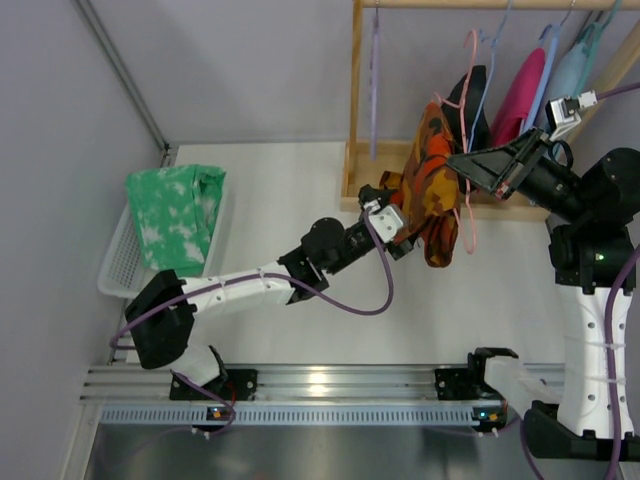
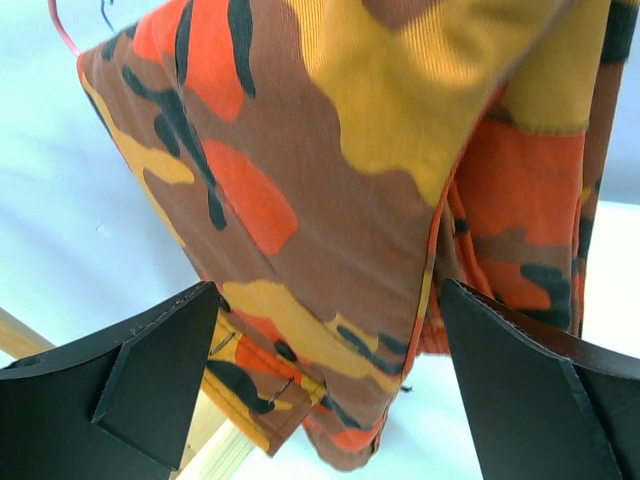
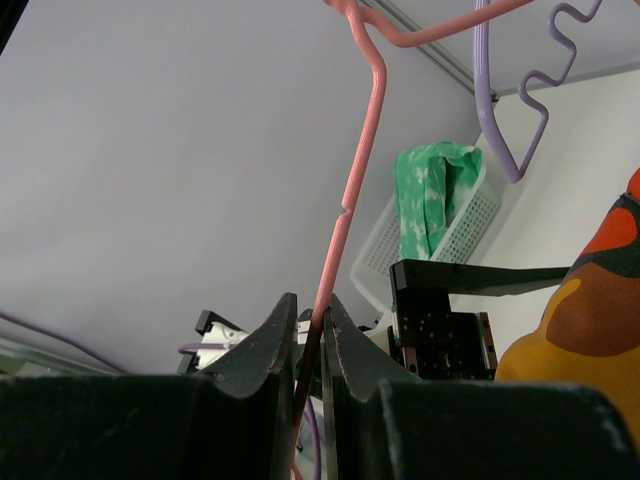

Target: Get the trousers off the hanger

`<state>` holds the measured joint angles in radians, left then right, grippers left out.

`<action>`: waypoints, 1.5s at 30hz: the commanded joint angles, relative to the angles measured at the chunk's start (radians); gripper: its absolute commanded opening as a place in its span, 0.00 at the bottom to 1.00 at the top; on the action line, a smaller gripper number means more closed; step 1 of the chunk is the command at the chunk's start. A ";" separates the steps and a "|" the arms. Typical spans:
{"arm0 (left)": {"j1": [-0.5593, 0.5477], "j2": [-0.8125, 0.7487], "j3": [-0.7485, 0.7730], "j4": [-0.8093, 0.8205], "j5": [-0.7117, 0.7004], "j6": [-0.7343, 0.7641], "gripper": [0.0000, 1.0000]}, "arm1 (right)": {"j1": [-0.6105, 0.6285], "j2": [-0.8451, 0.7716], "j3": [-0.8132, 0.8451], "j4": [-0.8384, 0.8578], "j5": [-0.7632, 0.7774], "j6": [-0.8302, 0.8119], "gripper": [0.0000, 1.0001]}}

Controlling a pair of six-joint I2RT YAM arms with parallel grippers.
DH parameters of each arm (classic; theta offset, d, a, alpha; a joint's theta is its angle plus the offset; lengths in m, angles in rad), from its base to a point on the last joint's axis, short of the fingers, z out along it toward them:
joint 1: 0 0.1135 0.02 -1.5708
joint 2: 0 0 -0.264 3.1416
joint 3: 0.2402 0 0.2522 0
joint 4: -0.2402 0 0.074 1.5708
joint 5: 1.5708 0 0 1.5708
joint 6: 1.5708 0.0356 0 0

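Observation:
The trousers [image 1: 435, 185], in orange, brown and yellow camouflage, hang from a pink hanger [image 1: 470, 215] on the wooden rack. My left gripper [image 1: 408, 240] is open at their lower end. In the left wrist view the cloth [image 2: 350, 200] hangs between its wide black fingers [image 2: 150, 370], touching neither. My right gripper [image 1: 456, 160] reaches in from the right, shut on the hanger. The right wrist view shows the pink wire [image 3: 350, 200] pinched between the fingertips of that gripper [image 3: 310, 325], with a fold of the trousers [image 3: 585, 320] at the right edge.
The wooden rack [image 1: 355, 100] also carries a purple hanger [image 1: 374, 80] and hangers with black [image 1: 480, 95], pink [image 1: 520, 95] and teal [image 1: 570, 70] garments. A white basket [image 1: 115, 260] holding green cloth [image 1: 175, 215] stands at the left. A metal rail [image 1: 320, 385] runs along the near edge.

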<state>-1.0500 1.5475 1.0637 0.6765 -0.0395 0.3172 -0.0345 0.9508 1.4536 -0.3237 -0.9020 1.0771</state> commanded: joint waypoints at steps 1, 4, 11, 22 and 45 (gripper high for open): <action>0.005 -0.055 -0.025 0.021 0.026 -0.007 0.99 | 0.005 -0.015 0.073 0.242 -0.002 -0.029 0.00; 0.005 -0.037 -0.007 0.021 0.004 -0.001 0.99 | 0.005 -0.015 0.059 0.250 -0.003 -0.019 0.00; 0.005 0.017 0.064 0.023 0.016 -0.013 0.99 | 0.005 -0.030 0.037 0.250 0.003 -0.016 0.00; 0.004 0.132 0.232 0.023 -0.014 -0.041 0.99 | 0.005 -0.038 -0.001 0.285 -0.006 0.015 0.00; 0.065 0.112 0.245 -0.011 -0.051 0.048 0.41 | -0.002 -0.047 -0.028 0.285 -0.009 0.001 0.00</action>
<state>-1.0203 1.7222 1.3106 0.6643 -0.0715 0.3450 -0.0353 0.9535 1.3987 -0.2474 -0.9016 1.1221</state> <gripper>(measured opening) 0.437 0.116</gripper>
